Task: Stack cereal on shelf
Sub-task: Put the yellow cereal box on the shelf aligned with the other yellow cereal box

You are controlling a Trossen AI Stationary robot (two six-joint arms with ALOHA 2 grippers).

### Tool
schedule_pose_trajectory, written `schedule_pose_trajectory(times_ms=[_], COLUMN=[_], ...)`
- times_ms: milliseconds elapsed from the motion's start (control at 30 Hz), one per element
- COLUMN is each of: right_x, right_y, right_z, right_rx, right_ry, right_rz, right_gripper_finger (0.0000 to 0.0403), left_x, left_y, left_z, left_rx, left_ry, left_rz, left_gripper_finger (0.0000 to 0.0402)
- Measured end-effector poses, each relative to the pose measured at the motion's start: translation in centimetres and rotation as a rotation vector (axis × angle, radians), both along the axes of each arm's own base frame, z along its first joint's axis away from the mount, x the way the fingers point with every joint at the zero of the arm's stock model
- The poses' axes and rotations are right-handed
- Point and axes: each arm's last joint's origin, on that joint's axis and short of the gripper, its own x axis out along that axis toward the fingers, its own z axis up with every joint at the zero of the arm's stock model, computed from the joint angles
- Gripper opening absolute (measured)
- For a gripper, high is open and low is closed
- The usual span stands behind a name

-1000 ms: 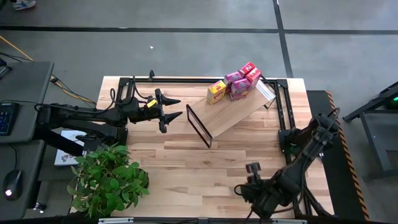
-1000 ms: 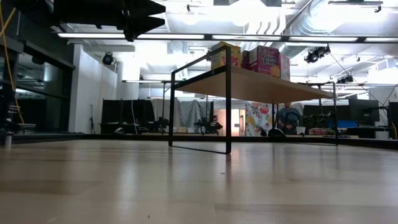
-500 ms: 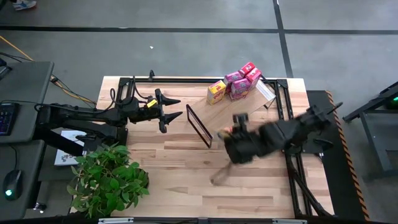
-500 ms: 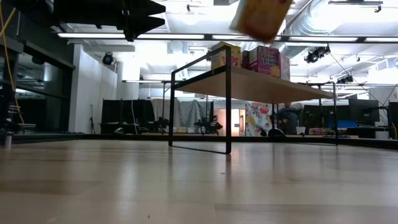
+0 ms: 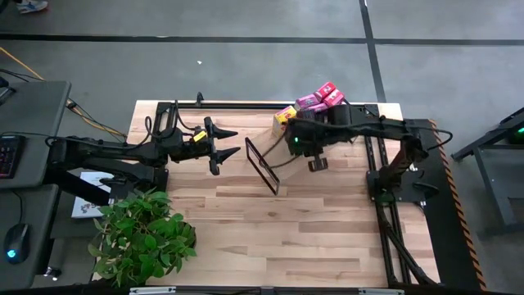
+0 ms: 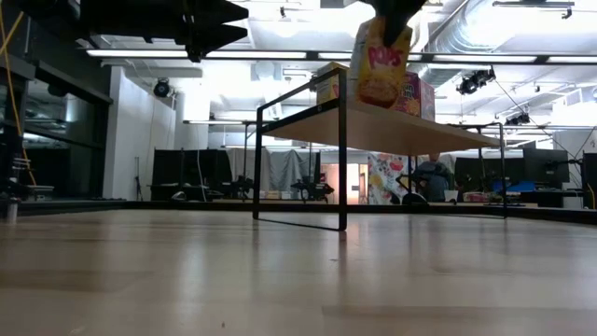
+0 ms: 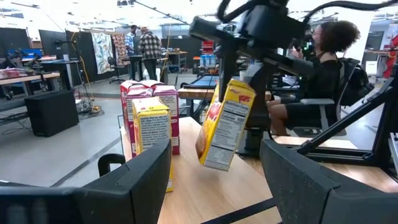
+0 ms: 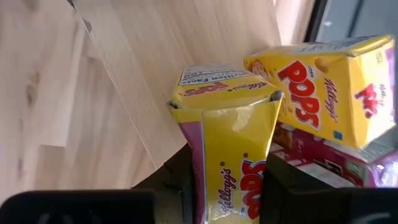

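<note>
Right fingers (image 6: pixel 390 11) pinch a yellow cereal box (image 6: pixel 380 63) above the shelf (image 6: pixel 392 129) — left fingers (image 5: pixel 225 141) spread.

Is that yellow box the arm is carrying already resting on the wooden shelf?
Apart. In the left wrist view the held yellow box hangs tilted from the right gripper, with bare shelf showing beneath its bottom edge.

An open lab: exposed ceiling ducts (image 6: pixel 522 37), workbenches (image 7: pixel 28 78), seated person (image 7: pixel 317 81).

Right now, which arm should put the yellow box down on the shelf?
The right: its pincer already holds the yellow box above the shelf. The left pincer waits empty beside it.
</note>
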Motion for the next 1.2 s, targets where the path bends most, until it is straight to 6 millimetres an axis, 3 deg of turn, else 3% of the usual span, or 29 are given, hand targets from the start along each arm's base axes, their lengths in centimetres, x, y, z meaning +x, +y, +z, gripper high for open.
schedule_pose_trajectory(times_ms=[433, 867, 1200], right_x=[0.4, 0.3, 0.2], right_y=[-3.0, -5.2, -5.4], right_z=[0.1, 0.2, 0.2], right_rx=[0.064, 0.125, 0.097], right_ry=[-0.053, -0.088, -0.081], right_rz=[0.025, -0.005, -0.017], right_gripper_finger=[0.0099, 0.0099, 0.016], left_x=[0.0, 0.0, 0.0], left_y=[0.1, 0.1, 0.1], left_z=[0.0, -0.4, -0.3], left_rx=[0.048, -0.051, -0.051], left_ry=[0.007, 0.026, 0.025], left_rz=[0.026, 0.021, 0.02], left_gripper_finger=[0.0237, 0.0237, 0.0237])
